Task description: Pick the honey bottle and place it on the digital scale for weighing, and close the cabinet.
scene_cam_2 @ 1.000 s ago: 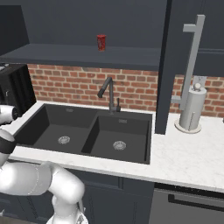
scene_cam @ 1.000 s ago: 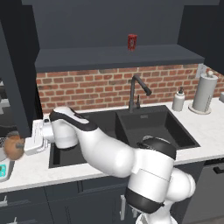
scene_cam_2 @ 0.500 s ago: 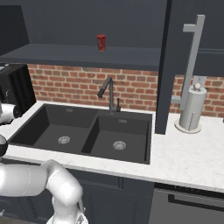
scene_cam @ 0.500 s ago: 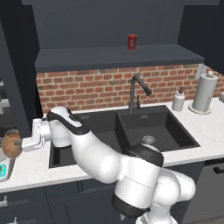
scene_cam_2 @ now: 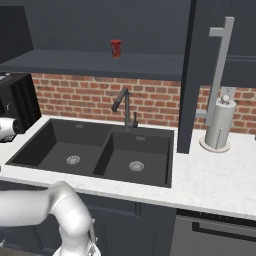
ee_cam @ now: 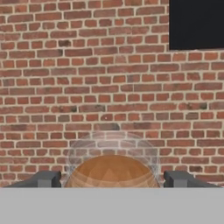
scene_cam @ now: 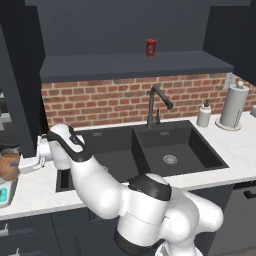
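The honey bottle (scene_cam: 8,167), amber with a pale lid, hangs at the far left edge of the counter, just over the digital scale (scene_cam: 4,193), whose teal display shows. My gripper (scene_cam: 19,165) reaches in from the right and is shut on the bottle. In the hand view the bottle (ee_cam: 111,168) sits between the two fingertips (ee_cam: 43,179), with brick wall behind it. I cannot tell whether the bottle touches the scale. The cabinet stands open: its door (scene_cam_2: 197,75) juts out edge-on with the long silver handle (scene_cam_2: 220,65), and the shelf (scene_cam: 135,64) is exposed.
A red can (scene_cam: 151,48) stands on the open shelf. A black double sink (scene_cam: 150,150) with a faucet (scene_cam: 155,102) fills the counter's middle. A soap dispenser (scene_cam: 203,114) and a paper towel roll (scene_cam: 234,105) stand at the right. A dark appliance (scene_cam_2: 17,100) stands at the left.
The arm has swung further left, and the hand has carried the honey bottle slightly left, closer to the scale.
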Controlling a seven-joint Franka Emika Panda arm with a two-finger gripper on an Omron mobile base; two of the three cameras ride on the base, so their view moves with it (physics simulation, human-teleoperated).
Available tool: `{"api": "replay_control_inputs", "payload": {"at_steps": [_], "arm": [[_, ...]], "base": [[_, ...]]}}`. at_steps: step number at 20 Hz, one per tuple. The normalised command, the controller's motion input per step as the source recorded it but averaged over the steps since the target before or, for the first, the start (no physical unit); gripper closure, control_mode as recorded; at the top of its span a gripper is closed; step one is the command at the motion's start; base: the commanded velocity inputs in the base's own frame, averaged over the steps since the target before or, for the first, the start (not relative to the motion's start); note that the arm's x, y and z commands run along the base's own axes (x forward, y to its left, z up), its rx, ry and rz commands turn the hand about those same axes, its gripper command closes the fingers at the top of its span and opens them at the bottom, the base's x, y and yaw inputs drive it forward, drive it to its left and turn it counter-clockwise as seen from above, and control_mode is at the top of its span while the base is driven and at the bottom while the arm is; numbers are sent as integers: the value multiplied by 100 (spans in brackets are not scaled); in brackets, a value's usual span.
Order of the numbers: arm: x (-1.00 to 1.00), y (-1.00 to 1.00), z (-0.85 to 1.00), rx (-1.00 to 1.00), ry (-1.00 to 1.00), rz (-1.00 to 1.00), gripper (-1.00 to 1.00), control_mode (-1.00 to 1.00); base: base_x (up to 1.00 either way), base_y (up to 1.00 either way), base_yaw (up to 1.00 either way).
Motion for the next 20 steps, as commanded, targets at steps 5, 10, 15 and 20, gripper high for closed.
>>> {"api": "replay_control_inputs", "payload": {"at_steps": [5, 10, 15, 20], "arm": [[8, 8, -4, 0, 0, 0, 100, -100], [0, 0, -10, 0, -2, 0, 100, -100], [0, 6, -27, 0, 0, -1, 100, -100], [4, 17, -8, 0, 0, -6, 100, -100]], "base": [[0, 0, 0], [0, 0, 0], [0, 0, 0], [0, 0, 0]]}}
